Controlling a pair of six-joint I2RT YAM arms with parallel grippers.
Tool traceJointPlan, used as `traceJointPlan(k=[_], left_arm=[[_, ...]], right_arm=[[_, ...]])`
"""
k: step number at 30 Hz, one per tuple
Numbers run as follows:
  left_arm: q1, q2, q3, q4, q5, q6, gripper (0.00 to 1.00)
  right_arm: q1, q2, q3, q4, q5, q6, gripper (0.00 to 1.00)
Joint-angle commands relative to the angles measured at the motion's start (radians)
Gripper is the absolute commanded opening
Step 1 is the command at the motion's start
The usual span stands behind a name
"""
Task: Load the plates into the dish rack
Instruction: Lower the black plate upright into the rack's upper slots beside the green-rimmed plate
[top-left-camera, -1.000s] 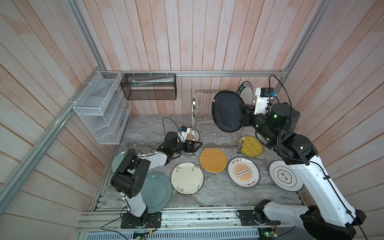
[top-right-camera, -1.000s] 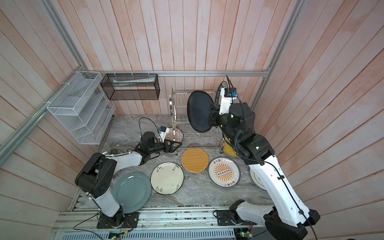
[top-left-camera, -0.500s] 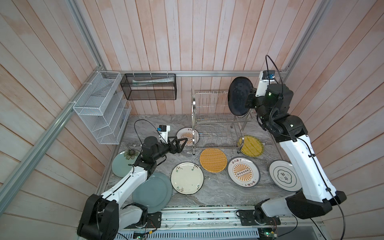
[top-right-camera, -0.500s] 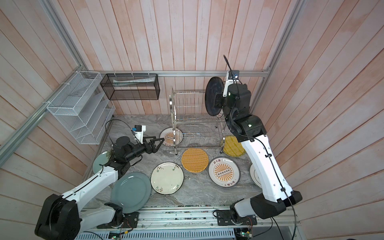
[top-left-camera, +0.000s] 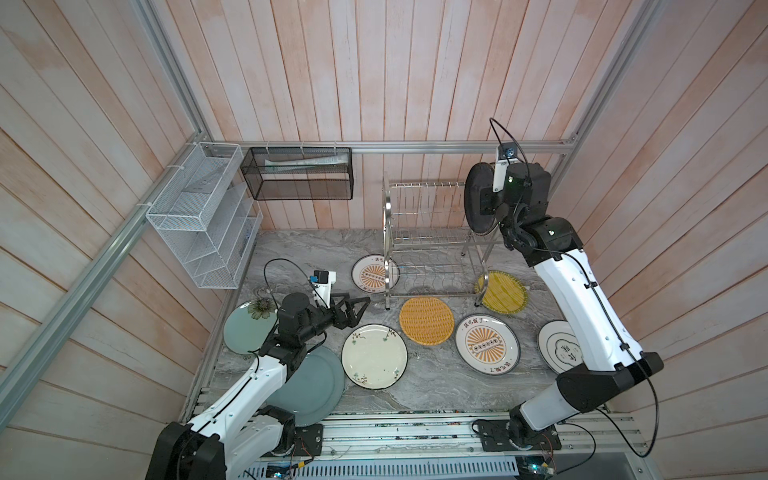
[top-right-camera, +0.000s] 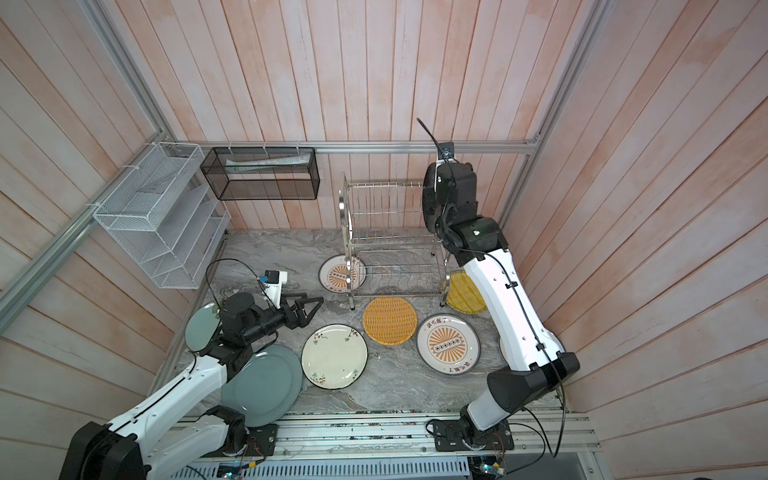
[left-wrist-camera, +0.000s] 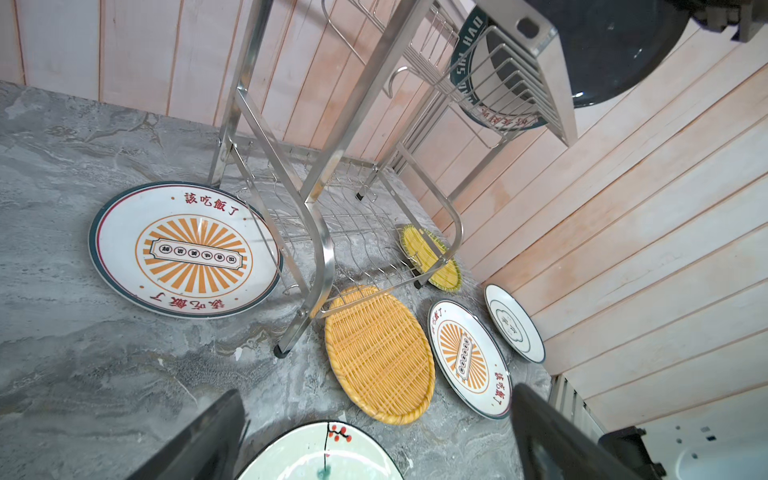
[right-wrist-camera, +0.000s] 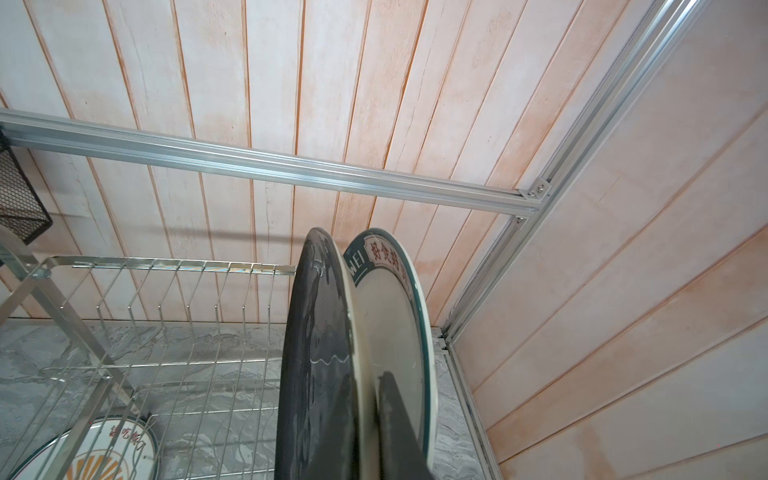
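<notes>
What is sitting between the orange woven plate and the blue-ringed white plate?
The front orange-sunburst plate lies flat between them, clearest in a top view and the left wrist view.

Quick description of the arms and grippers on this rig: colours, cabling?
Left arm and right arm match: white shells on the long links, black joints, thin black cables clipped alongside. Left gripper has black tapered fingers. A white camera mount sits on each wrist.
</notes>
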Motion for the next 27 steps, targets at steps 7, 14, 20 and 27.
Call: traceJointPlan(k=[7, 14, 20, 27], left_arm=[[0.002, -0.076, -0.066, 0.145, 0.103, -0.084, 1.00], [0.001, -0.113, -0.092, 0.136, 0.090, -0.099, 1.00], [0.002, -0.101, -0.104, 0.153, 0.088, -0.111, 1.00], [0.001, -0.078, -0.105, 0.185, 0.094, -0.127, 1.00]], right_arm=[[-0.031, 0.009, 0.014, 0.210, 0.053, -0.088, 0.00], [-0.047, 0.027, 0.000, 0.229, 0.022, -0.091, 0.00], [-0.057, 0.019, -0.030, 0.238, -0.020, -0.077, 0.00], [-0.059, 0.016, -0.065, 0.250, -0.042, -0.079, 0.00]])
